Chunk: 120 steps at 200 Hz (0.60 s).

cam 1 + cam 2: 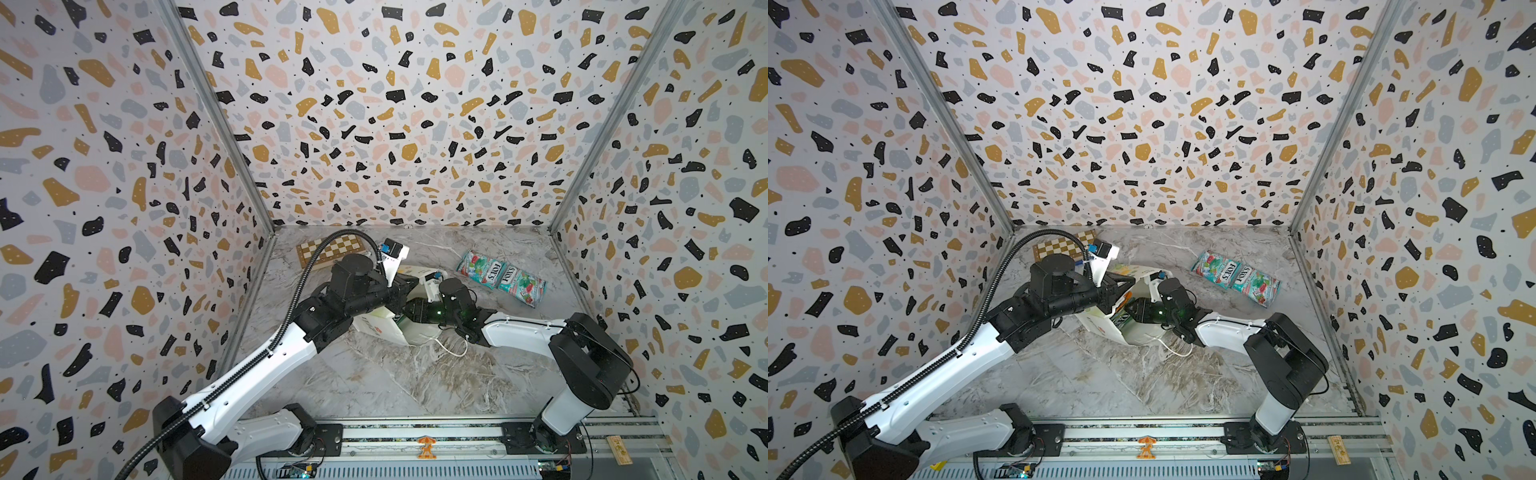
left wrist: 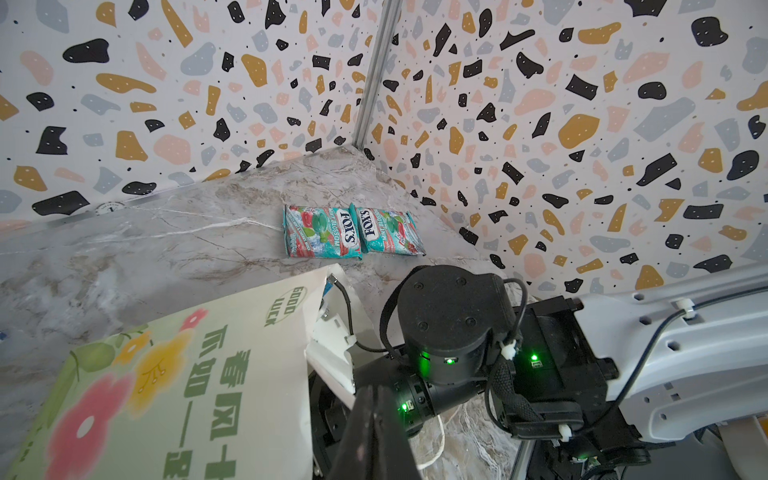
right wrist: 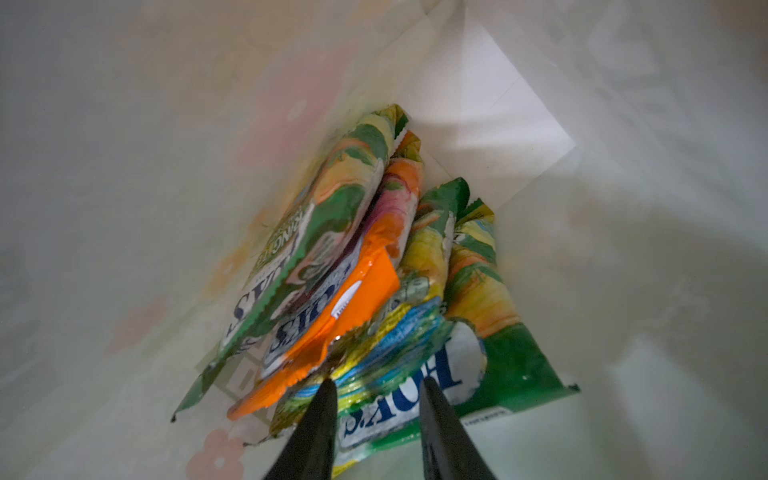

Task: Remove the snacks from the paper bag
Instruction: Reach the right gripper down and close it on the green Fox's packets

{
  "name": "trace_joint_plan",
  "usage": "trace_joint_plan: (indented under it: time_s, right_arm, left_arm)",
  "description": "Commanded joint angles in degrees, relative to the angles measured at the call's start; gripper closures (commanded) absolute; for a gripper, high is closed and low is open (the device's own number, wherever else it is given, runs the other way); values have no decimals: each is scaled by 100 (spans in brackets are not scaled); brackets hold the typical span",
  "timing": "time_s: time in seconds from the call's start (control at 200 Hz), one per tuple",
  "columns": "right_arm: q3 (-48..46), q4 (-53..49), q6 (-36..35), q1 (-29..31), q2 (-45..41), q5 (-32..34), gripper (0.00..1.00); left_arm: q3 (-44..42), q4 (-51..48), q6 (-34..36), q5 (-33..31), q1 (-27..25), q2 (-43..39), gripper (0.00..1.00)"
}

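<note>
In the middle of a top view the left hand (image 1: pixel 1121 291) pinches the rim of the paper bag (image 1: pixel 1140 332), while the right hand (image 3: pixel 376 384), half wide inside it, is still short of a green-yellow snack (image 3: pixel 457 374).

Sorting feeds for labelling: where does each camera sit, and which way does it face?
Top views: high over the front rail, looking down toward the back wall; left arm, right arm, paper bag, teal packets.
Left wrist: on the left arm, facing across the bag's printed side to those packets; right arm shows.
Right wrist: inside the bag, facing its bottom; right gripper short of snacks.
Shared: teal packets, top views and left wrist.
</note>
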Motion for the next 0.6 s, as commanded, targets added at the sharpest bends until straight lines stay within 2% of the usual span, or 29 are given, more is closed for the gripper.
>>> trace_joint_plan:
  time_s: [0.0,0.295,0.596]
  right_arm:
    - [282,104,278,4,53,211,64]
    - [470,173,443,-2,433,153,57]
    - [683,69,482,-2,789,194,58]
  left_arm:
    - [-10,159,87,131,-71,-55,100]
    - [6,122,124,130,-80,-64,100]
    - [15,114,140,86,-89,-74,100]
